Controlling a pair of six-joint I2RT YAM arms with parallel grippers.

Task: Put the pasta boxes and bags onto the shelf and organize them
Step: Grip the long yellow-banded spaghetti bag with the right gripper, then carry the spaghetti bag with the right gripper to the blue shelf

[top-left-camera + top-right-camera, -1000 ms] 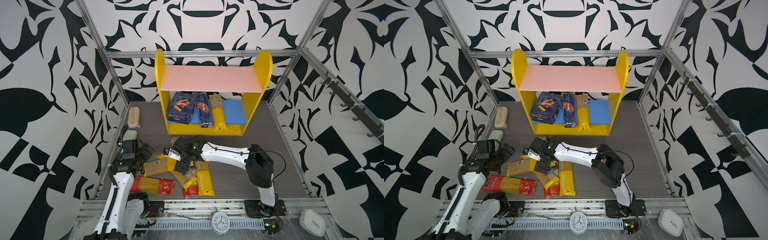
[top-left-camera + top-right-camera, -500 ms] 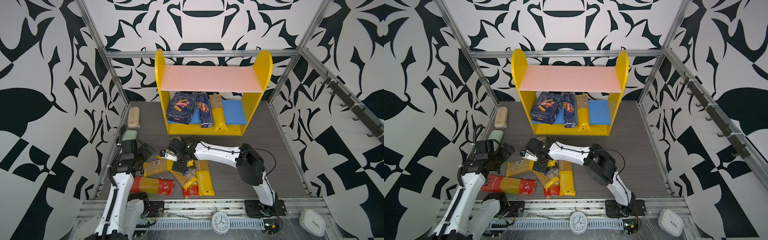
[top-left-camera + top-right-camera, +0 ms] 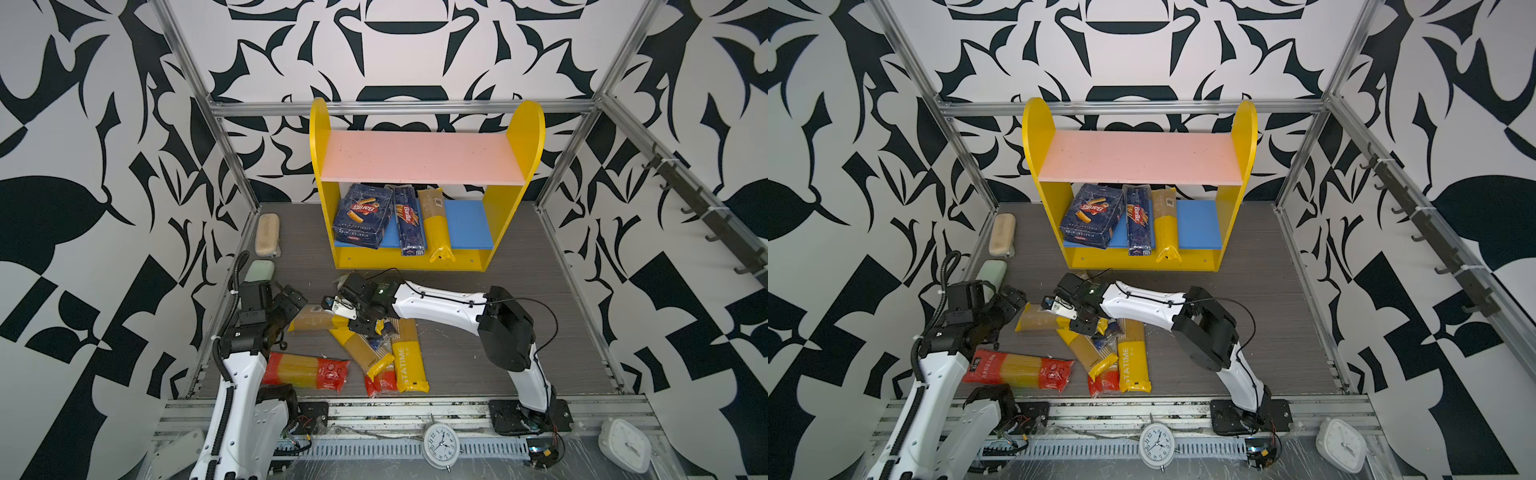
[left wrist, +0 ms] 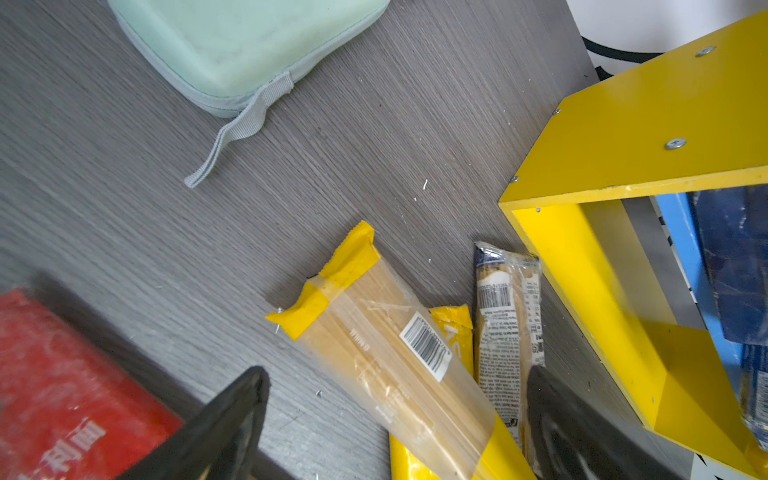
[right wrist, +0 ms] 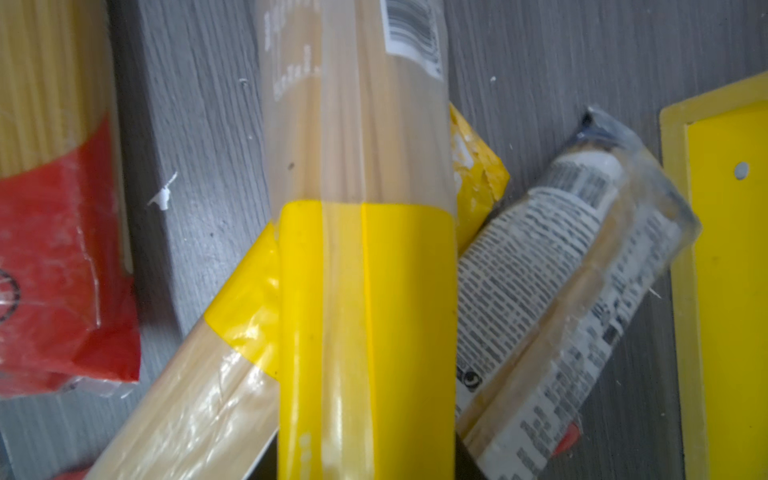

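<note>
Filling the right wrist view, a yellow-ended bag [image 5: 365, 291] is running beneath the right claw [image 3: 354, 321], but no view is showing whether its jaws are clamping it. Both top views are showing that arm stretching low across the middle, wrist pointing down. The left claw [image 3: 296, 302] is gaping apart beside the bag's other end. The shelf [image 3: 521, 137] is standing beyond both claws.

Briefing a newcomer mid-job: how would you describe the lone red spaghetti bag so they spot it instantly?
From the yellow shelf at the back of the grey table, come forward to the heap of spaghetti bags. Left of that heap one bag lies crosswise near the front edge; both its ends are red, its neighbours' mostly yellow.
</note>
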